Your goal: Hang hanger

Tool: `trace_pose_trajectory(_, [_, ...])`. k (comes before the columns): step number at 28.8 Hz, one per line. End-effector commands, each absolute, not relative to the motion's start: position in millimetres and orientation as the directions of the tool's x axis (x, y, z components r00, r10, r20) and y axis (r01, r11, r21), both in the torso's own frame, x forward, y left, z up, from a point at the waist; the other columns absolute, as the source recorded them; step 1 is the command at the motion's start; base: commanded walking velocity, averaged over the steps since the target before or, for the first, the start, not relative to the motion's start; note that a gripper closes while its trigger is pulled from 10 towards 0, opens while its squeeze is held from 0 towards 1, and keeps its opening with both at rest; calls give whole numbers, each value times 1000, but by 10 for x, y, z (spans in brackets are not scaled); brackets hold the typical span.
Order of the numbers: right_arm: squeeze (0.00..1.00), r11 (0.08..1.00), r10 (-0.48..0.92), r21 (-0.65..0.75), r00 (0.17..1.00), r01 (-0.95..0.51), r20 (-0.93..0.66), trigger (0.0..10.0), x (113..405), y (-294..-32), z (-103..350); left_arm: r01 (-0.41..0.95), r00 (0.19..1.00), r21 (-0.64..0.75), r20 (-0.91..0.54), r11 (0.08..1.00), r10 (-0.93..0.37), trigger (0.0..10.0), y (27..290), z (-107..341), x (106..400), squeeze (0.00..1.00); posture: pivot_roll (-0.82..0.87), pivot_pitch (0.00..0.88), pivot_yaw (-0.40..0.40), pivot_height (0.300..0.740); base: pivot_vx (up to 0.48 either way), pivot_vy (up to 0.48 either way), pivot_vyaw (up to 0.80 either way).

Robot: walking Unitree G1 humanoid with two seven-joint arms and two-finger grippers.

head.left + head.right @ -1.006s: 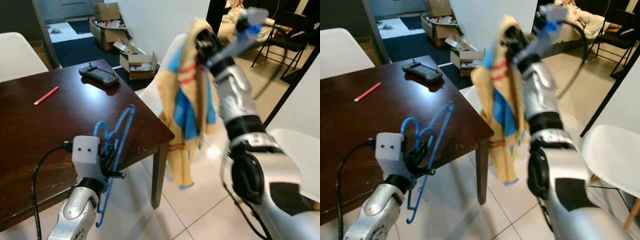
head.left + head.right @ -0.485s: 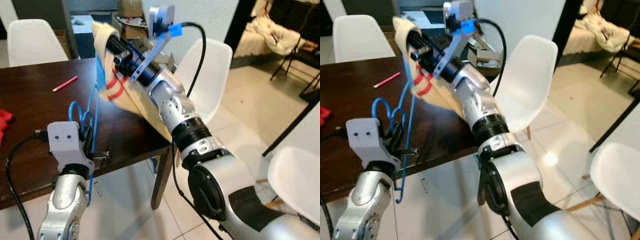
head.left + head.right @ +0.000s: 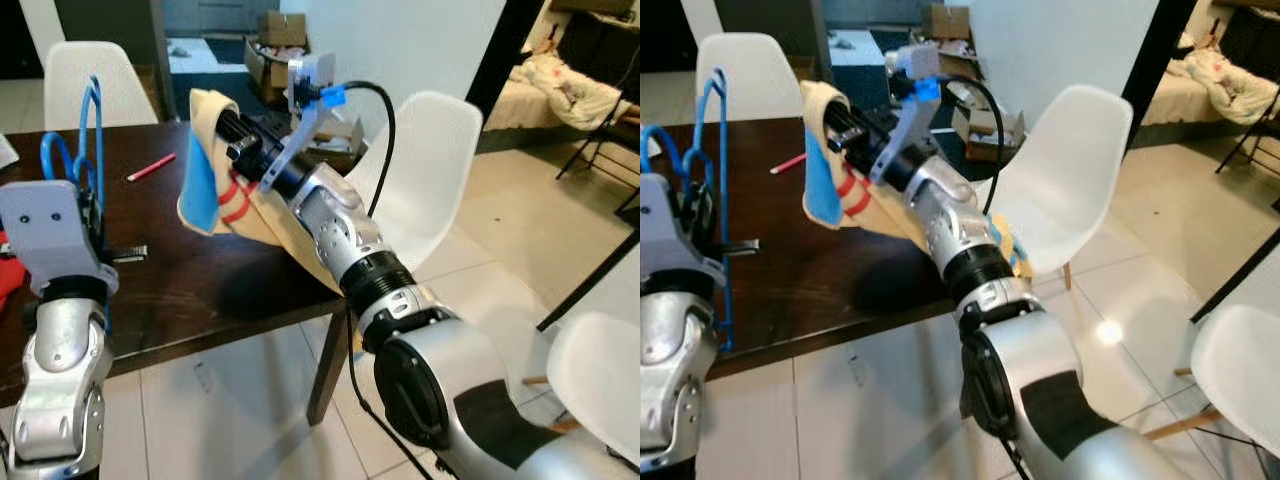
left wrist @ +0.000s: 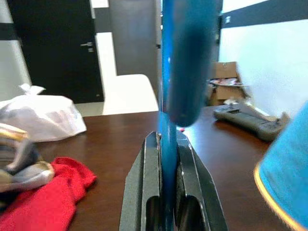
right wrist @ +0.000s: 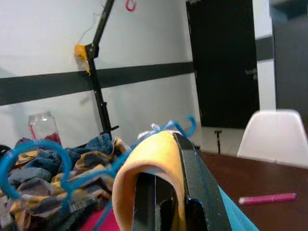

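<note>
Left gripper [image 4: 166, 192]: both black fingers closed flat against the stem of the blue hanger [image 3: 88, 130], which it holds upright at roughly 9 o'clock in the head view, above the near edge of the dark wooden table [image 3: 200, 290].

Right gripper [image 3: 228, 128]: raised over the table at about 11 o'clock, fingers pressed together on a fold of the yellow-and-blue garment [image 3: 205, 170]. The cloth drapes over the fingers and trails down along the silver forearm toward the table's corner. Garment and hanger are apart, the hanger lying toward 9 o'clock of the garment.

Surroundings: a pink pen [image 3: 151, 166] lies on the tabletop between the two grippers. A red cloth [image 4: 45, 192] sits at the table's 9 o'clock side, with a white plastic bag [image 4: 41, 115] beyond it. A dark handheld controller [image 4: 243, 120] rests on the far part of the table. A white chair [image 3: 425, 175] stands at 2 o'clock beside the table; another white chair [image 3: 85, 75] stands at the far side. Cardboard boxes [image 3: 280, 35] are at 12 o'clock on the floor.
</note>
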State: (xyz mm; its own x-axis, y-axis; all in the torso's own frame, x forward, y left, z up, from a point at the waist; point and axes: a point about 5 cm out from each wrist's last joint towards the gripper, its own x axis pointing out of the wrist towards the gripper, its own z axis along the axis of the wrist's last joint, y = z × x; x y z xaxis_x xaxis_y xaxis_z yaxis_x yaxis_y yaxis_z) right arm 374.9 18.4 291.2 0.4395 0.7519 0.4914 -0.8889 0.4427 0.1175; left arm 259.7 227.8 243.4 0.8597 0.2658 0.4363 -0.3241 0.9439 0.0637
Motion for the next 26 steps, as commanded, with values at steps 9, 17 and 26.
trace_pose_trajectory(9, [0, 564, 780, 137, 580, -814, 235, 10000, 3785, 216, 2382, -293, 875, 97, 428, 951, 225, 10000, 2147, 2428, 2623, 0, 139, 85, -124, 740, 0, 0, 424])
trace_pose_trajectory(17, [0, 623, 742, 241, 659, -745, 121, 10000, 3802, 162, 2105, -227, 909, 118, 382, 967, 167, 10000, 1994, 2320, 2664, 0, 142, 86, -127, 740, 0, 0, 455])
trace_pose_trajectory(26, [0, 655, 721, 270, 690, -706, 54, 10000, 3779, 152, 1932, -141, 946, 174, 313, 975, 82, 10000, 1845, 2162, 2723, 0, 139, 89, -121, 740, 0, 0, 493])
